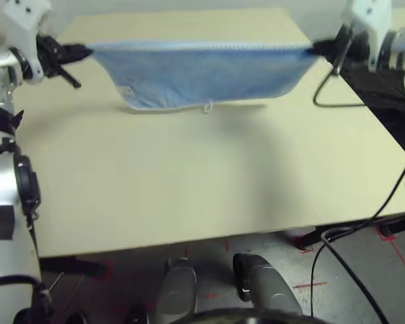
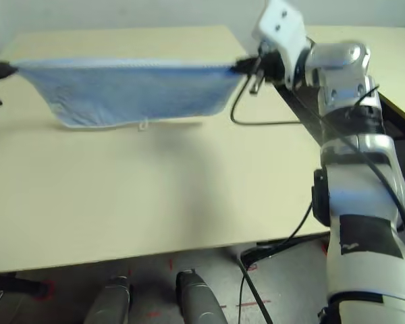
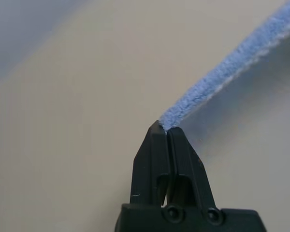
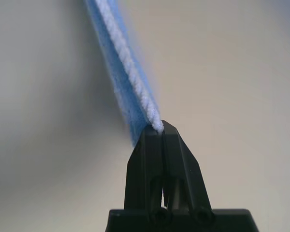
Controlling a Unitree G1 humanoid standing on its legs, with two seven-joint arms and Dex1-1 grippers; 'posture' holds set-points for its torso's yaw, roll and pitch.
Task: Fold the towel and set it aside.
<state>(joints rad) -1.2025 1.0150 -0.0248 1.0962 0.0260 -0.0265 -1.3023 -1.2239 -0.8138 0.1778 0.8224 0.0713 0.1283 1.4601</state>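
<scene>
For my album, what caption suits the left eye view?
Two grippers, left and right, stretch a blue towel by its corners above the table.

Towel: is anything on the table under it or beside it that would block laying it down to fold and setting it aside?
Nothing visible does. The towel hangs stretched between the left tool and right tool, both shut on its top corners, over bare table. A black cable lies past its right end.
</scene>
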